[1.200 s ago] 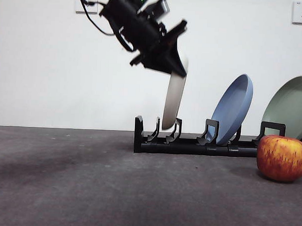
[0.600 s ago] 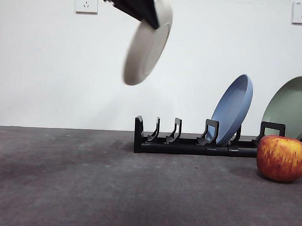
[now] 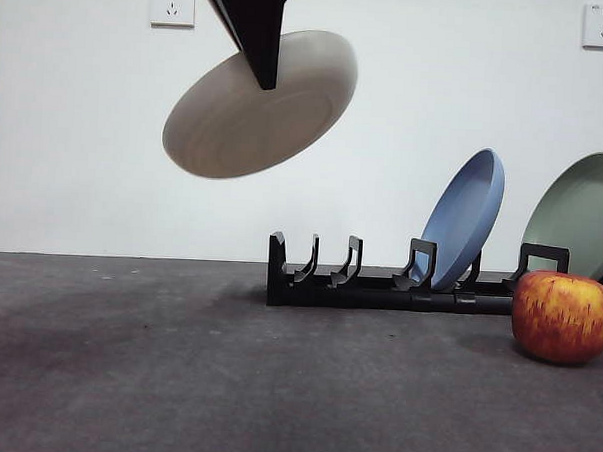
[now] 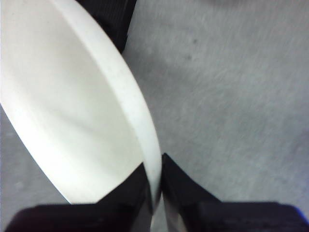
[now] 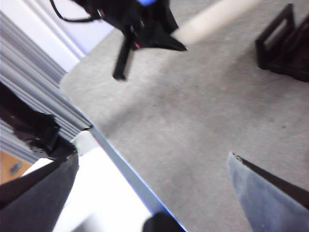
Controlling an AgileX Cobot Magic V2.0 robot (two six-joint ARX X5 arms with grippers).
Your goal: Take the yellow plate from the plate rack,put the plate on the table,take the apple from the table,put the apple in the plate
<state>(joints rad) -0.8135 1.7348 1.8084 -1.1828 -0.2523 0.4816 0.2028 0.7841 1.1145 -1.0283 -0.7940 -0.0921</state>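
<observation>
My left gripper [image 3: 261,54] is shut on the rim of the yellow plate [image 3: 257,109] and holds it tilted high above the table [image 3: 175,361], left of the plate rack [image 3: 379,284]. In the left wrist view the jaws pinch the plate's edge [image 4: 140,125]. The right wrist view shows the left gripper [image 5: 145,29] with the plate [image 5: 217,17] from afar. The apple [image 3: 563,318] sits on the table at the right, in front of the rack. My right gripper [image 5: 154,193] is open, wide of the table's edge.
A blue plate [image 3: 467,218] and a sage-green plate [image 3: 582,213] stand leaning in the rack's right slots. The rack's left slots hold nothing. A white wall with two sockets lies behind.
The left gripper has lifted the yellow plate out of the rack's left slot, carried it up and to the left, and turned it from upright toward flat.
</observation>
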